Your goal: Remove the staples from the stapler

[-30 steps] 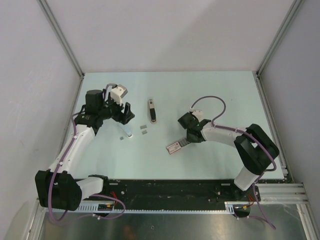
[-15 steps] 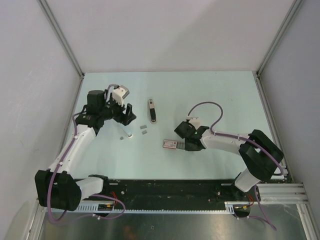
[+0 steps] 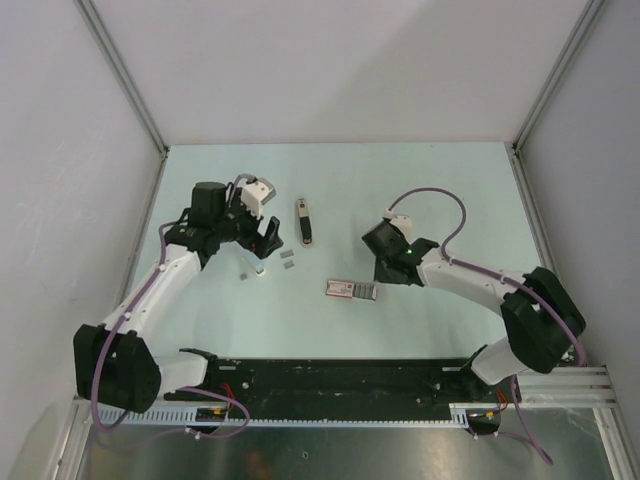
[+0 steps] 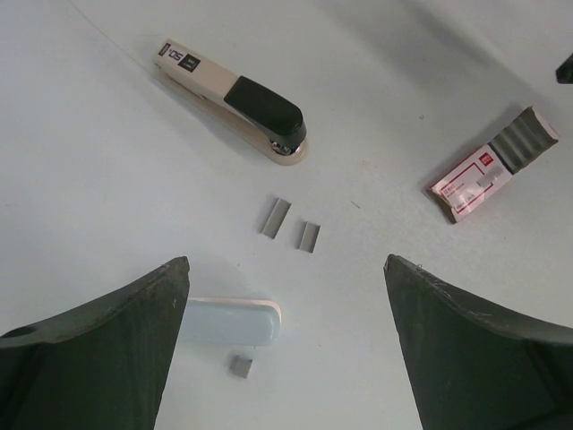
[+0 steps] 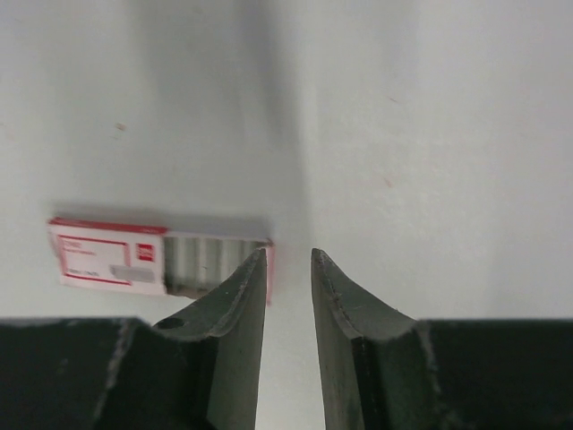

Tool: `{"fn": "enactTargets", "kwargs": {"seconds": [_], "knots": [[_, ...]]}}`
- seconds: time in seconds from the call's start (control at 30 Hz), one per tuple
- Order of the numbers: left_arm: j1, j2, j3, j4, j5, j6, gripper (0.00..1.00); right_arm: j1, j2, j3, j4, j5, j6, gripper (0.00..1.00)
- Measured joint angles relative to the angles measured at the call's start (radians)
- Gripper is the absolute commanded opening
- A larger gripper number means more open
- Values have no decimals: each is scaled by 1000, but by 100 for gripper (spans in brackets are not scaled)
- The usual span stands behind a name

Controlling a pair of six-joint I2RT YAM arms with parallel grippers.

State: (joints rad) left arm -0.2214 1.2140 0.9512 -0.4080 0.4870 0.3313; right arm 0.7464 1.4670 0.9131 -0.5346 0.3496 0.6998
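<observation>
The stapler point(image 3: 304, 221) lies closed on the worktop point(image 3: 450, 190), up the middle, between the two arms and touched by neither. From the left wrist it point(image 4: 235, 98) shows a cream body with a black grip on top, lying slantwise.

Just below it two short grey staples point(image 4: 276, 218) lie side by side, apart from the stapler and from each other. A third, smaller bit point(image 4: 240, 365) lies nearer the left arm, just beside a pale capsule point(image 4: 231, 322).

The left hand point(image 3: 266, 240) hangs over this patch, left of the stapler. Its fingers point(image 4: 98, 358) are spread wide and hold nothing. The capsule and the small bit sit between the fingers in the wrist view; the tips are well clear of the worktop.

A red and white packet point(image 3: 351, 290) lies flat near the middle, below and right of the stapler. Its sleeve is slid partly off, and grey rows show at the bared end point(image 5: 215, 260).

The right hand point(image 3: 383, 280) is at that end of the packet. Its fingers point(image 5: 336, 305) stand nearly together, with only a thin gap and nothing in it. In the wrist view one fingertip overlaps the packet's edge; contact cannot be told.
</observation>
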Motion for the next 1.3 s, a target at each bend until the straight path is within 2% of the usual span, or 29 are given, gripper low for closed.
{"fn": "enactTargets", "kwargs": {"seconds": [0.2, 0.33, 0.6, 0.9, 1.3], "knots": [[-11, 28, 0, 1, -35, 21, 97, 30, 150, 122, 71, -10, -30, 35], [-61, 111, 14, 7, -91, 67, 96, 45, 178, 167, 94, -7, -48, 37], [-114, 381, 81, 25, -174, 136, 87, 23, 71, 179, 68, 31, -80, 37], [-164, 522, 146, 33, -238, 199, 71, -76, -93, 174, 64, -15, -103, 28], [-186, 544, 157, 40, -273, 272, 73, -123, -98, 125, 71, -100, -111, 22]]}}
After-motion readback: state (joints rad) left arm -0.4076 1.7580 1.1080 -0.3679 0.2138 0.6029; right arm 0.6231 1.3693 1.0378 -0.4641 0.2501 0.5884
